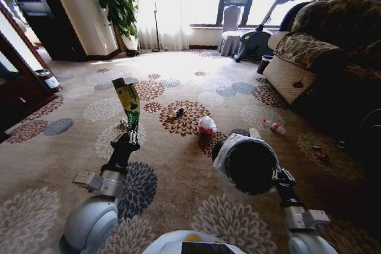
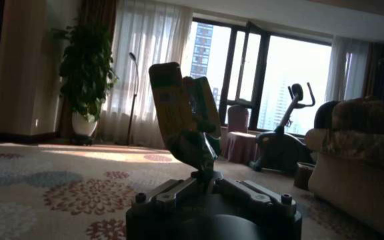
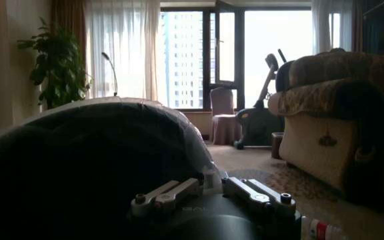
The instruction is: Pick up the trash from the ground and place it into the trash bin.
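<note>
Your left claw [image 1: 132, 135] is pinched on the green wrapper [image 1: 128, 102], which stands up from the fingers, long axis near vertical, well clear of the carpet [image 1: 178, 176]. The bin [image 1: 249, 163] lies to its right, gripped at the rim by your right claw [image 1: 278, 175] and tipped so its mouth faces you; the wrapper sits left of and slightly farther than that mouth, so the coming move looks like a rightward carry. On the carpet between and beyond them lie a foil ball [image 1: 123, 123], a yellow-black packet [image 1: 178, 112], a pink-white bag [image 1: 206, 125] and a bottle [image 1: 274, 126], all untouched. The patterned carpet runs to bright windows, a plant far left, a sofa [image 1: 321, 57] at right.
</note>
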